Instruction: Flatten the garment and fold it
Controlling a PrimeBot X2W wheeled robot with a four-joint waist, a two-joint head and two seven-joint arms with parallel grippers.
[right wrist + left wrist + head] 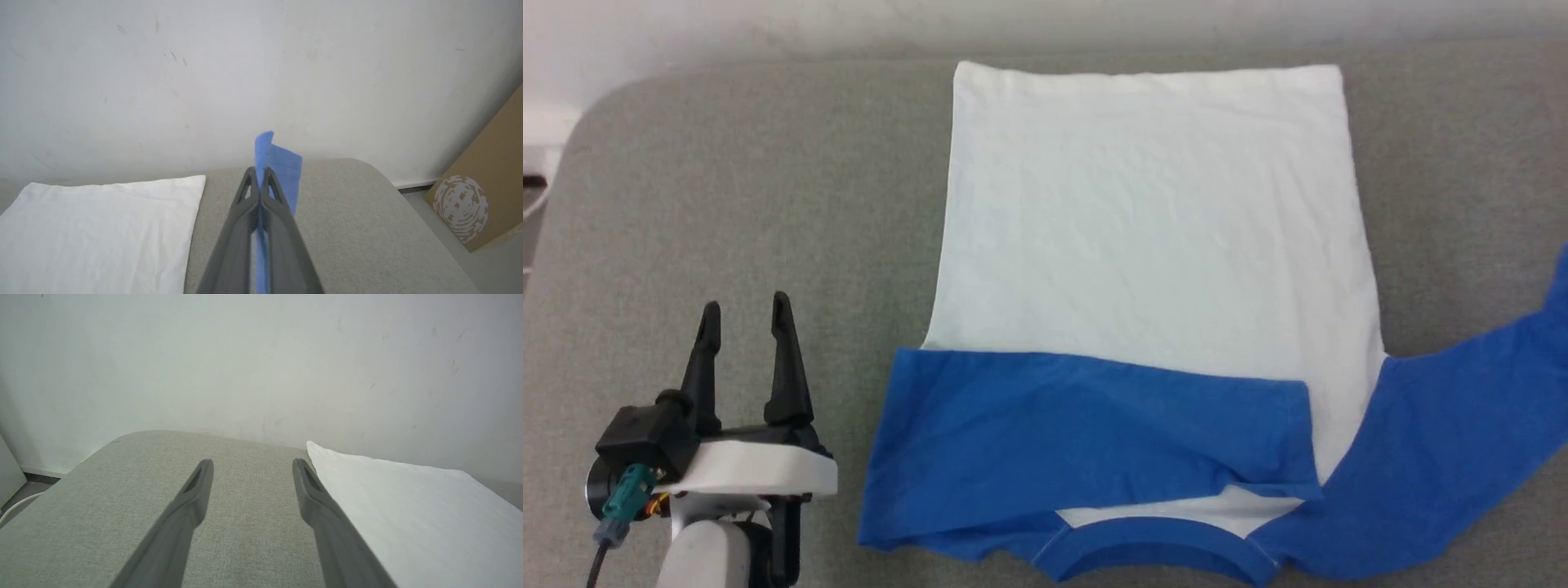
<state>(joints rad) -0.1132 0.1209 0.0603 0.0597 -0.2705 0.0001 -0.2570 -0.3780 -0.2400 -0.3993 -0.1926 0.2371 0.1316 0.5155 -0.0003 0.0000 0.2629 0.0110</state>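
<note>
We start at the right gripper (259, 170): its two dark fingers are pressed together on blue cloth, pinching the end of one sleeve (279, 161), whose cuff stands up just past the fingertips above the grey cushion (351, 228). The left gripper (746, 302) holds nothing. Its two fingers stand wide apart over bare cushion, just left of the garment (1152, 229) and not touching it. In the left wrist view the same spread fingers (253, 462) frame grey fabric, with the white cloth's edge (408, 506) beside the right-hand finger. We count one garment, two sleeves, two grippers, one cushion and one cardboard box (482, 196). The garment lies flat on the cushion, right of centre in the head view. Its long axis runs from near to far: the blue collar (1152, 555) points toward the robot and the straight white hem (1147, 73) lies toward the pale wall (261, 355). One blue sleeve (1094, 425) is folded across the chest, lying crosswise from the robot's left to its right and covering the upper body of the shirt. The other sleeve (1445, 441) stretches outward to the robot's right and rises past the edge of the head view. The white body shows light creases. The box, brown with a white round print, stands on the floor beyond the cushion's rounded right corner.
</note>
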